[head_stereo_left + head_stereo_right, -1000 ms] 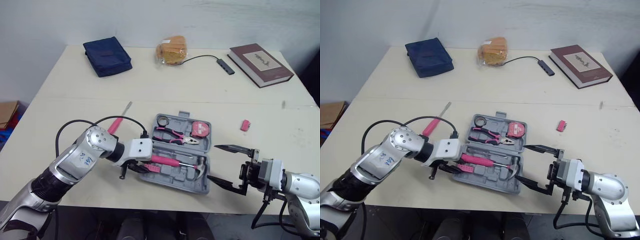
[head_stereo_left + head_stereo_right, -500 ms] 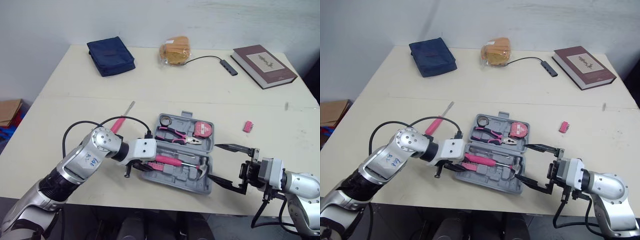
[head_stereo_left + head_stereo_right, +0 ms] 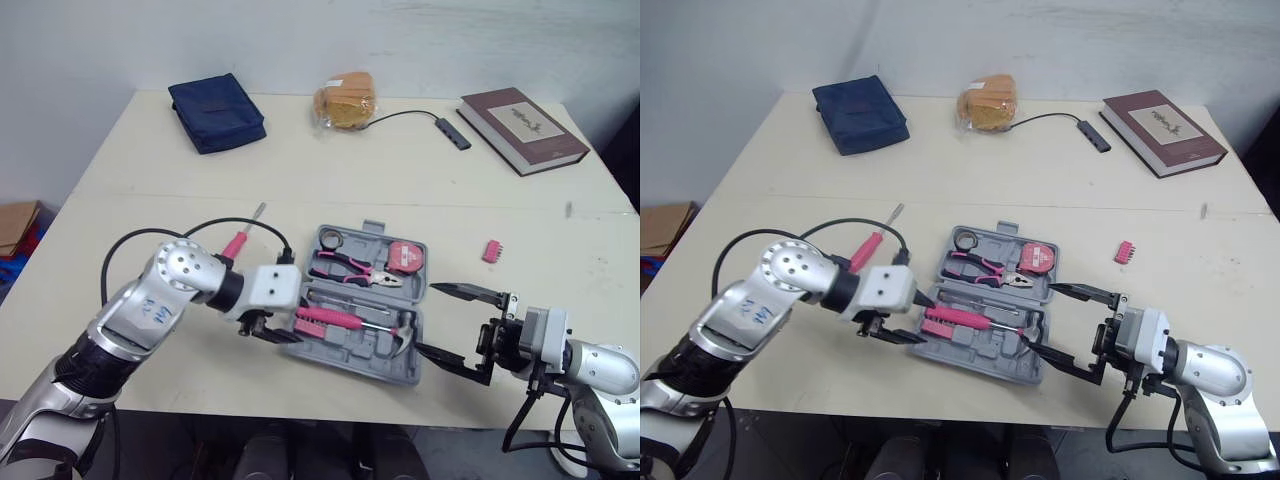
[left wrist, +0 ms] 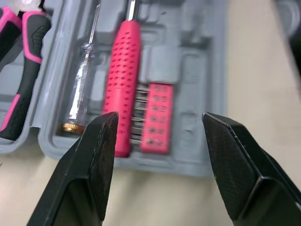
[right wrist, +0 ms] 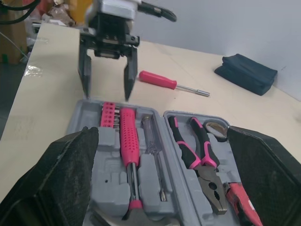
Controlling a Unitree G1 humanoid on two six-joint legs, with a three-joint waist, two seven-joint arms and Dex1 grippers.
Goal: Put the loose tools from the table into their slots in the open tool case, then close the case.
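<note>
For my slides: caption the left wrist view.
Open black left gripper pointing at pink bit strip in grey plastic tool case.

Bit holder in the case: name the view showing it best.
Left wrist view: the bit holder lies close and whole in the case, between the open left gripper's fingers. The right wrist view shows it smaller; the eye views, a small pink patch.

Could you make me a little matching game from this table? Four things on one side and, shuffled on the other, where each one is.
Things:
1. pliers
2. blue pouch
3. brown book
4. left gripper

Places:
a. far right corner of the table
b. inside the open tool case
c. far side of the table, on the left
d. open, at the case's left end

Pairs: 1-b, 2-c, 3-a, 4-d
</note>
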